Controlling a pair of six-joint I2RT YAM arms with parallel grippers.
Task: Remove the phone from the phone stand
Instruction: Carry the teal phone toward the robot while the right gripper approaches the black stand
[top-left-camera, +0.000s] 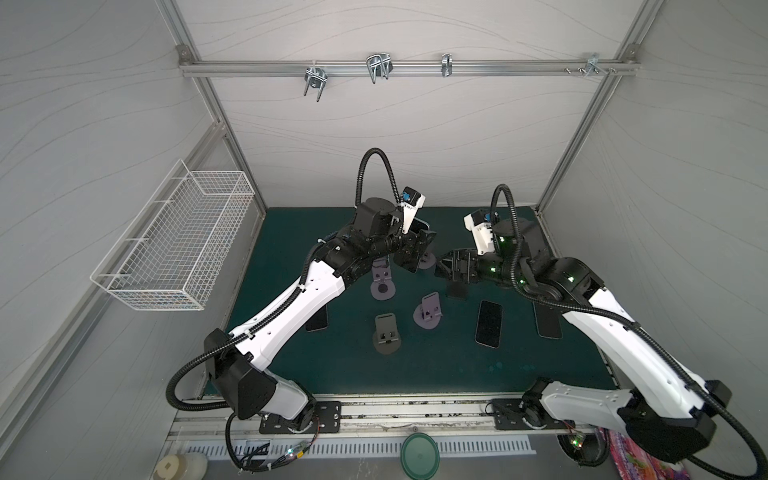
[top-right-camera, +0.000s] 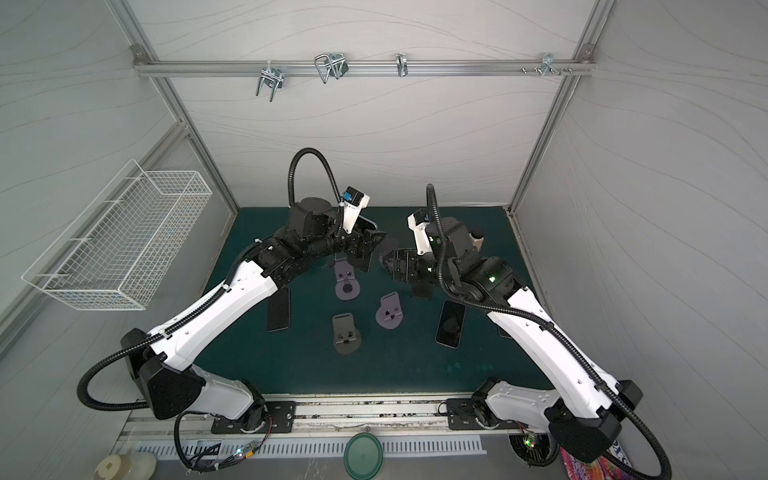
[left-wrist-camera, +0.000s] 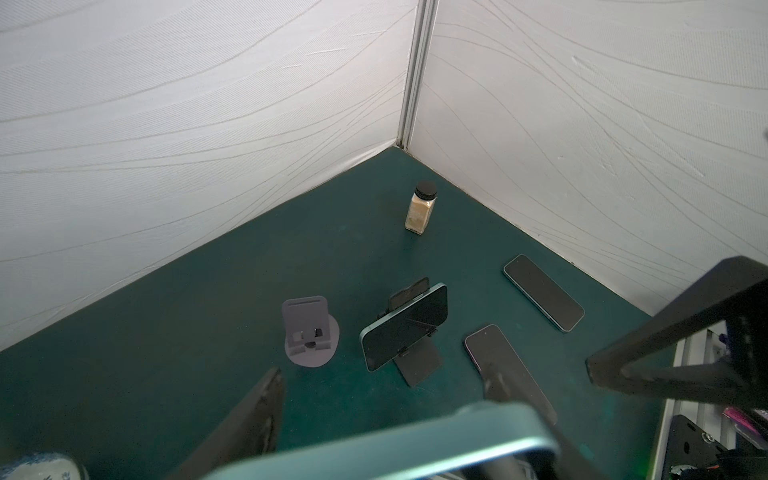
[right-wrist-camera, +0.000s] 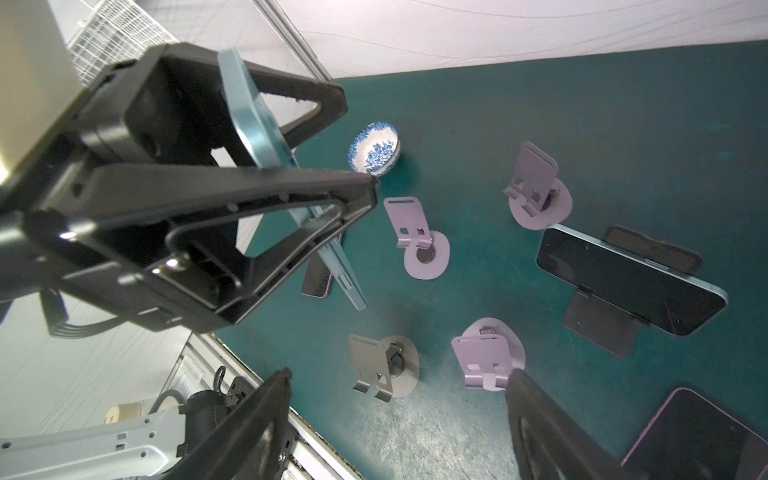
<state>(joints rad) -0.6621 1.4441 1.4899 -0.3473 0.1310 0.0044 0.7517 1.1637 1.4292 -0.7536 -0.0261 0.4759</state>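
**One phone lifted, one left to remove**

Mid-frame in both top views, the left gripper (top-left-camera: 417, 249) clamps a teal phone (right-wrist-camera: 249, 124), raised clear of the stands. Just right of centre, the right gripper (top-left-camera: 445, 266) hangs with its jaws apart near a second phone (left-wrist-camera: 405, 328), not yet taken off its black stand (top-left-camera: 457, 291).

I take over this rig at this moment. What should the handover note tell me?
Left gripper: shut on a teal phone, held in the air, clear of every stand.
Right gripper: open, empty.
Done: three purple stands and a grey stand are empty; three flat phones lie on the mat.
Left: set the held phone down, then lift the last phone, which sits sideways on the black stand.
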